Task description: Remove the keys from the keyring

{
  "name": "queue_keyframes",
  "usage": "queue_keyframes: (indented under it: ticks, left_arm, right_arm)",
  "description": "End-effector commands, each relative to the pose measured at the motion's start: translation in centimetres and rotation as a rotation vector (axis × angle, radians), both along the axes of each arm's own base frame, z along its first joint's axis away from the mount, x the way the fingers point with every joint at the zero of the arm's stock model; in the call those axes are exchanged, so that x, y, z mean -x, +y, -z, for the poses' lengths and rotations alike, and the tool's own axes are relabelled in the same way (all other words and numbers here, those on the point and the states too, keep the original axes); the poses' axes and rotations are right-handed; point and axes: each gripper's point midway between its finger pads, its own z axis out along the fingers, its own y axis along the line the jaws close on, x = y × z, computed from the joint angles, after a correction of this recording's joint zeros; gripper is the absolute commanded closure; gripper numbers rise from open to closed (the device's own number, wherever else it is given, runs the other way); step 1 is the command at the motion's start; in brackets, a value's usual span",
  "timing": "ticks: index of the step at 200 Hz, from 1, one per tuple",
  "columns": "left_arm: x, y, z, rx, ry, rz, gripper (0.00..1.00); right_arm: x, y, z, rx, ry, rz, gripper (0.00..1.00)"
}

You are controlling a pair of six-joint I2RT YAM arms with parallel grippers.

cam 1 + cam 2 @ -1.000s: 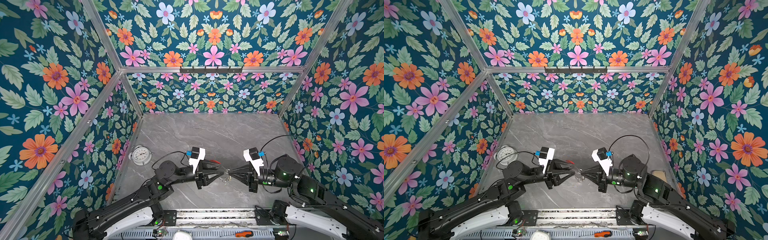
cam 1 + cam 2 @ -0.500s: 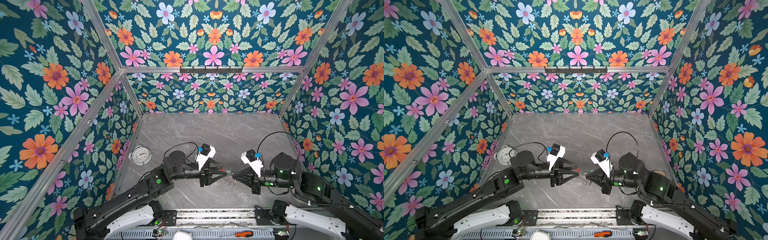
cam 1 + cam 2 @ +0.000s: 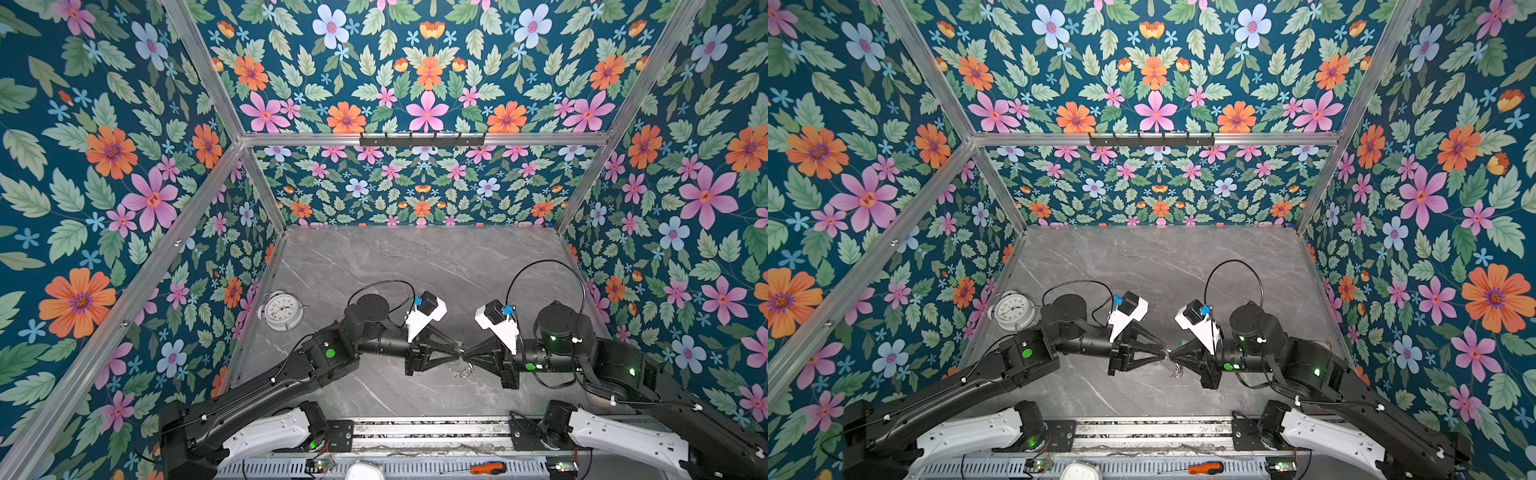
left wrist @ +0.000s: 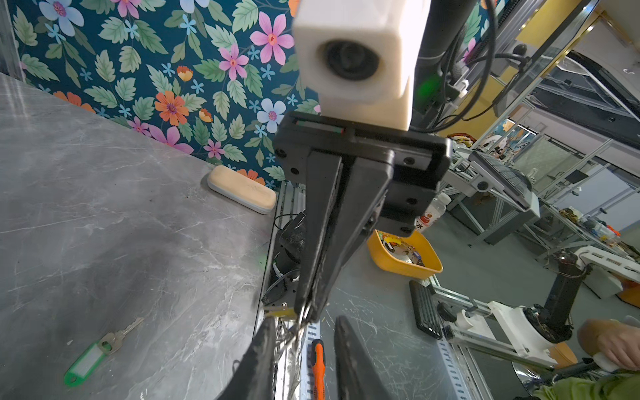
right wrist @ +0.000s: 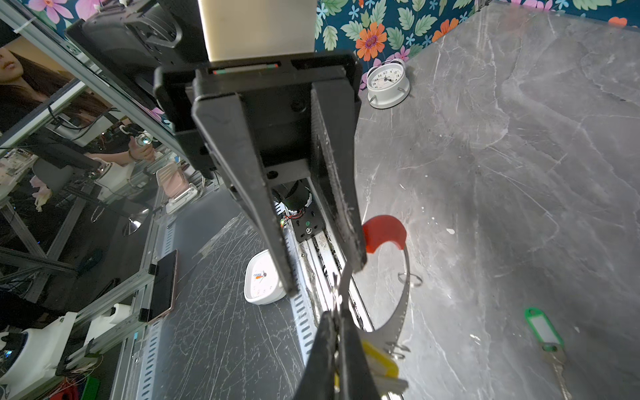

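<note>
The keyring (image 5: 403, 311), a grey band with a red section (image 5: 382, 232) and small split rings, hangs above the table from my right gripper (image 5: 334, 317), which is shut on its thin band. The yellow-headed key (image 5: 377, 356) dangles on the ring beside those fingers. Off the ring, the green-headed key (image 5: 545, 332) lies flat on the table (image 4: 100, 349). My left gripper (image 5: 323, 277) faces the right one tip to tip, jaws apart, one finger against the band. In both top views the grippers (image 3: 459, 355) (image 3: 1173, 355) meet near the front edge, the ring (image 3: 463, 370) dangling beneath.
A round white alarm clock (image 3: 282, 311) stands by the left wall. A beige case (image 4: 242, 189) lies at the right wall near the table's front. Past the front edge are the rail, an orange-handled screwdriver (image 3: 488, 468) and a square white clock (image 5: 261, 280). Patterned walls close three sides.
The left gripper has stayed tip to tip with the right one and now has narrower jaws. The right gripper kept its hold on the keyring.
</note>
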Motion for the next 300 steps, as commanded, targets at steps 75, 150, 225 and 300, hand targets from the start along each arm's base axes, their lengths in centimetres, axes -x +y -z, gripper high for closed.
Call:
queue_keyframes:
  ticks: [75,150,225,300]
  left_arm:
    - [1.3,-0.5,0.0,0.014,-0.001,0.105,0.85]
    - [0.8,-0.5,0.4,0.025,-0.023,0.075,1.00]
    - [0.4,1.3,-1.9,0.157,-0.124,-0.019,1.00]
    - [1.7,1.5,-2.7,0.229,-0.119,0.056,1.00]
  right_arm:
    - [-1.0,0.3,-0.7,-0.020,-0.040,0.034,1.00]
    - [-1.4,0.8,-1.2,-0.052,-0.048,0.048,1.00]
    - [-0.8,-1.7,-4.0,-0.257,-0.193,0.100,0.49]
    - [0.9,-0.3,-2.8,-0.279,-0.194,-0.044,0.44]
